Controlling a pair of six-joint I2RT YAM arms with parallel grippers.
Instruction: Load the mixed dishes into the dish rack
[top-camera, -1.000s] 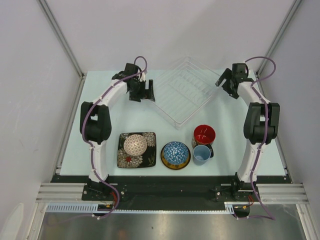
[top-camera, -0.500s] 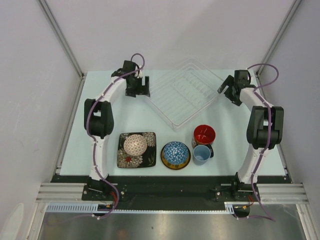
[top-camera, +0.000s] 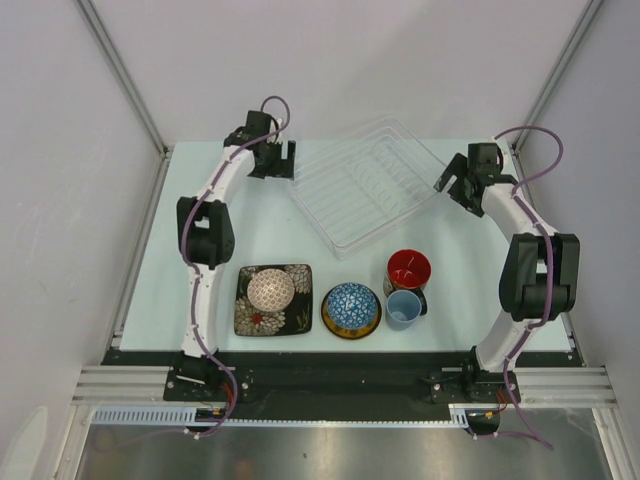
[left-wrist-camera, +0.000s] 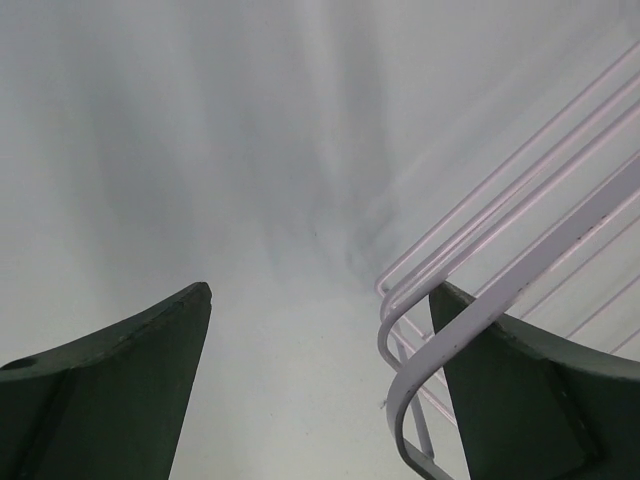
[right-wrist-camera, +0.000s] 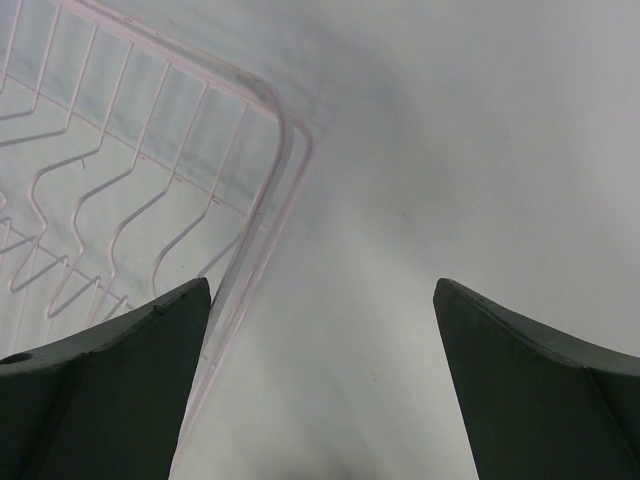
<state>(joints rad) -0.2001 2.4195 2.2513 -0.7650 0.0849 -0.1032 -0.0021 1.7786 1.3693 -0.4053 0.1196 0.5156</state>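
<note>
Top external view, items as they lie.

1. Left gripper (top-camera: 281, 157): jaws spread wide, nothing held. It sits at the far left corner of the dish rack (top-camera: 345, 215).
2. Right gripper (top-camera: 450, 180): jaws fully spread, nothing held. It sits at the rack's right corner.
3. Dish rack: clear, ribbed, set diagonally on the table (top-camera: 200, 250). It lies between the two grippers and holds no dishes.
4. Black square floral plate (top-camera: 250, 318): well apart from the left gripper, toward that arm's base. The small pinkish-white patterned bowl (top-camera: 271, 289) rests on it.
5. Blue mosaic bowl (top-camera: 351, 304): beyond the rack's near corner from both grippers, sitting on the round yellow dark-rimmed plate (top-camera: 351, 333).
6. Red-inside cup (top-camera: 409, 268): well apart from the right gripper, toward that arm's base. The light blue cup (top-camera: 403, 308) is just beside it on the base side.

Left wrist view: the left gripper (left-wrist-camera: 320, 290) shows both dark fingers (left-wrist-camera: 120, 400) wide apart. The rack's rounded corner rim (left-wrist-camera: 480, 310) lies in the gap, crossing in front of the finger on the right of the view; contact cannot be told.

Right wrist view: the right gripper (right-wrist-camera: 322, 285) is equally wide. The rack's corner (right-wrist-camera: 272, 150) lies ahead, and its rim runs down beside the finger (right-wrist-camera: 110, 390) on the left of the view.
</note>
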